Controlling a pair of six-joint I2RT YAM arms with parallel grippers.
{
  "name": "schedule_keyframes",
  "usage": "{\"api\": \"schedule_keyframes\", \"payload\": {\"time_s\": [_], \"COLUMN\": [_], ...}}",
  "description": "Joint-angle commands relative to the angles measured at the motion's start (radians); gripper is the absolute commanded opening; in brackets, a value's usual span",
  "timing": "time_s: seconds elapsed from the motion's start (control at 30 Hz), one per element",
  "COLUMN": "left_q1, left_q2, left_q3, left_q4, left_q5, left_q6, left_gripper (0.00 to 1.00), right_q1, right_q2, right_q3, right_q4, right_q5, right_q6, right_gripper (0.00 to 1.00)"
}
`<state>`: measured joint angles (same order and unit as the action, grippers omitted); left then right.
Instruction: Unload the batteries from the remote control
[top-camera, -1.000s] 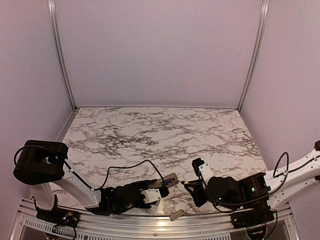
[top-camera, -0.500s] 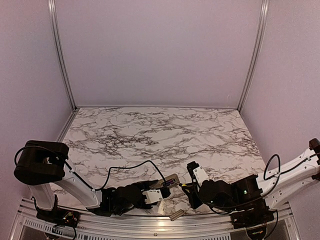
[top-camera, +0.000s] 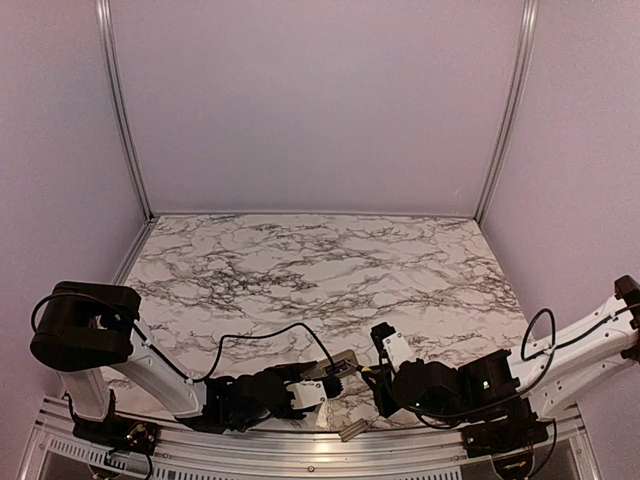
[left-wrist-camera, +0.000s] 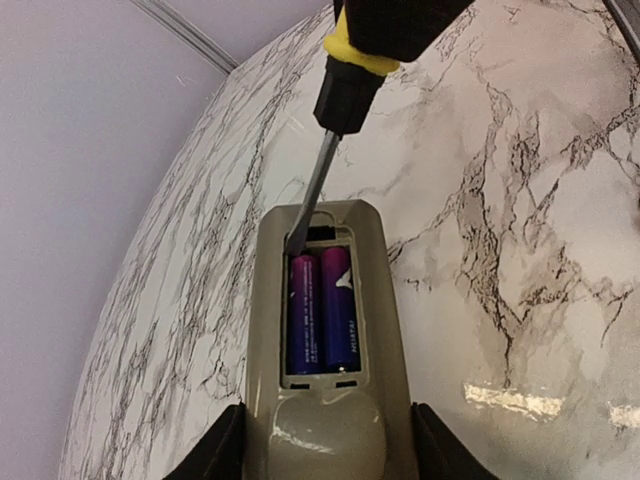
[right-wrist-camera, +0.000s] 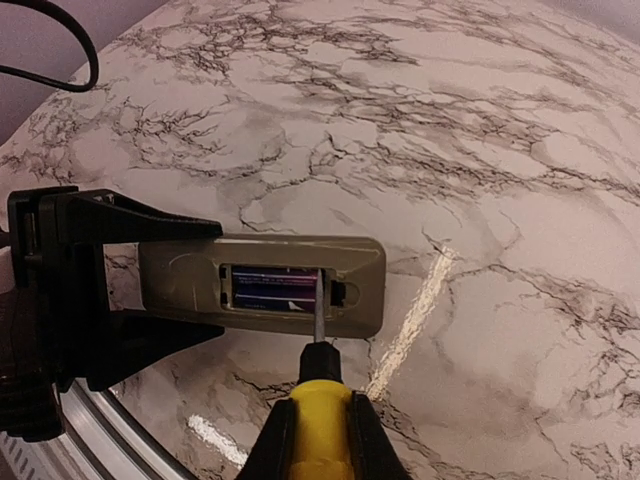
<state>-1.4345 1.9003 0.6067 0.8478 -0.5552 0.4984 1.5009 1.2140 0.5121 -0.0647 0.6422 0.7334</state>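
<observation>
Left wrist view puts the remote control (left-wrist-camera: 378, 300) in the lower middle of the frame, grey-beige back up. My left jaws pinch it across its width over the worktop (left-wrist-camera: 520, 200). Its recess is uncovered, and the batteries (left-wrist-camera: 320, 312) lie in it side by side, dark purple shading to pink toward their upper ends. Their long axis runs up the frame, along the remote's length.

My right jaws are pressed onto the yellow handle of the screwdriver (left-wrist-camera: 318, 175), which slants down from the top of the frame. Its tip sits in the upper-left corner of the recess, at the top end of the left-hand battery, so my right arm is the one placed to work. I judge the coming move to be a pry at that end, levering the battery up out of its seat, not pushing it lengthwise.
</observation>
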Motion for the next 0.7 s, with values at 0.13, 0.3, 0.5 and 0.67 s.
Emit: {"api": "schedule_keyframes", "payload": {"time_s": [0.13,0.3,0.5,0.67], "left_q1": [-0.009,-0.008,-0.008,-0.009], "left_q2": [0.018,0.03,0.04,0.043], "left_q3": [0.021,0.025,0.033,0.032], "left_q4": [0.017,0.023,0.019,0.017], "left_q5": [-0.019,-0.038,-0.054,-0.061], "left_q6": [-0.004,-0.001,0.004,0.004], "left_gripper": [0.0,0.0,0.0,0.0], "right_q1": [0.007,0.008,0.009,0.01], "right_q2": [0.045,0.065,0.093,0.101], "right_q3": [0.063,0.08,0.112,0.126], "right_q4": [-0.032,-0.054,-0.103,-0.123], "right_q5": [0.024,0.016,0.008,0.005], "right_q6": [0.042,0.057,0.086,0.094], "right_gripper": [0.0,0.0,0.0,0.0]}}
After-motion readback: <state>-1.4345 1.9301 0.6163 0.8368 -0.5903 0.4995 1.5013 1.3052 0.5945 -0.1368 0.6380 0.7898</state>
